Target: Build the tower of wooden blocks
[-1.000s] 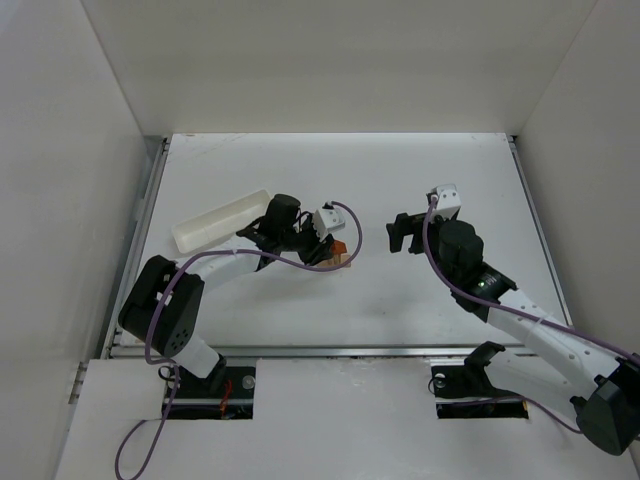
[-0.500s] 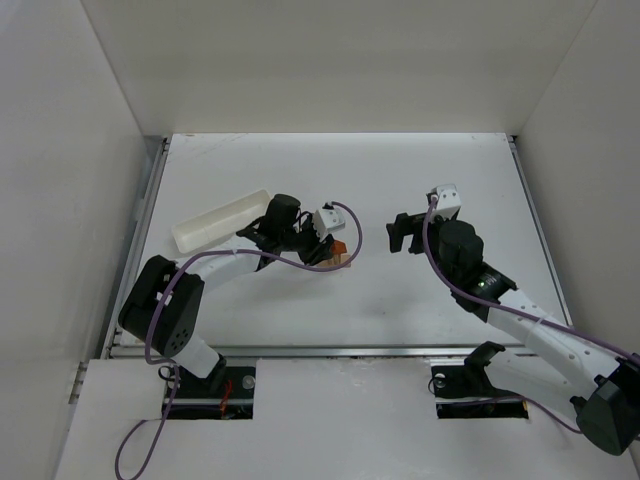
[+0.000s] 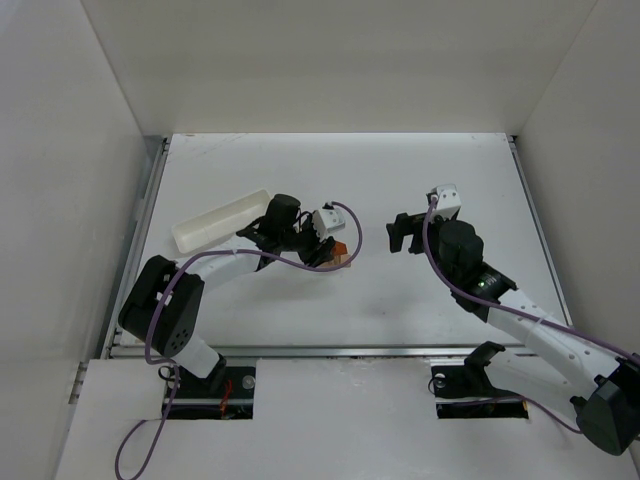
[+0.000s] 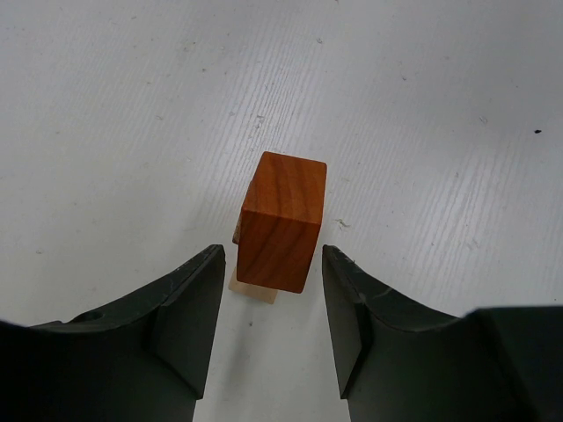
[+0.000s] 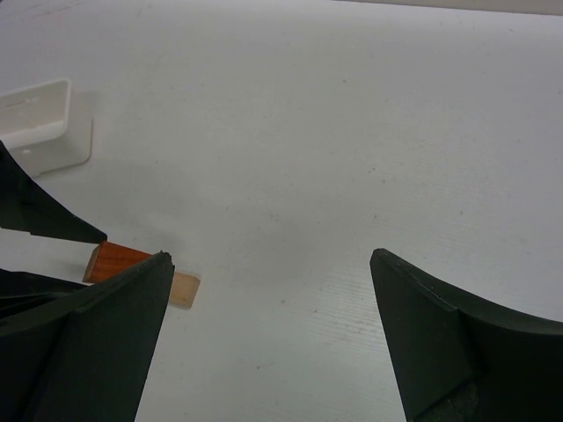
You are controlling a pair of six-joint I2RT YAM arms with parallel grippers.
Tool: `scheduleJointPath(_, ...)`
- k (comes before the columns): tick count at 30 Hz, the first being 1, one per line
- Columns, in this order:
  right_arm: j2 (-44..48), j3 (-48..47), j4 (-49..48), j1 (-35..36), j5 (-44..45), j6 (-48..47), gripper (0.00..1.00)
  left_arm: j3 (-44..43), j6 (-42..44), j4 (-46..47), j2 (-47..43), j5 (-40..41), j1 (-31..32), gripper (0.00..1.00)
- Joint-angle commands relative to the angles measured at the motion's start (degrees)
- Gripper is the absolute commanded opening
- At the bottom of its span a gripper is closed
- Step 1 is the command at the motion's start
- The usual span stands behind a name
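The wood block tower is a reddish-brown block point(image 4: 280, 220) resting on a pale tan block point(image 4: 253, 288) on the white table. In the top view it shows as a small orange spot point(image 3: 341, 254) just right of my left gripper point(image 3: 328, 250). In the left wrist view my left gripper point(image 4: 271, 255) is open, with one jaw on each side of the reddish-brown block and a narrow gap at each side. My right gripper point(image 3: 398, 233) is open and empty, apart to the right. The right wrist view point(image 5: 270, 256) shows the reddish-brown block point(image 5: 119, 260) and tan block point(image 5: 185, 288) at its left.
A long white plastic tray point(image 3: 220, 218) lies at the back left of the table, behind my left arm. It also shows in the right wrist view point(image 5: 40, 123). White walls enclose the table on three sides.
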State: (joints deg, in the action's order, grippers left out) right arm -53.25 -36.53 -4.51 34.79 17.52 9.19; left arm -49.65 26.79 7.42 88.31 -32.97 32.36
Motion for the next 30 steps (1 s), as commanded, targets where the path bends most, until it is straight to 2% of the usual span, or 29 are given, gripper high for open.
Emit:
scheduleJointPath(1, 1.0, 0.5, -2.6, -0.1, 0.0, -0.6, 1.00, -2.1, 0.6, 0.3, -0.8, -1.6, -0.3, 0.45)
scheduleJointPath(10, 1.0, 0.5, -2.6, -0.1, 0.0, -0.6, 1.00, -1.3, 3.3, -3.8, -1.6, -0.8, -0.3, 0.48)
scheduleJointPath(18, -0.3, 0.0, -2.6, -0.1, -1.3, -0.6, 1.00, 0.6, 1.3, 2.7, -3.1, -3.1, -0.3, 0.54)
scheduleJointPath(30, 1.7, -0.6, -1.4, -0.1, -0.2, -1.1, 1.00, 2.9, 4.0, 0.1, -6.8, -3.6, -0.3, 0.63)
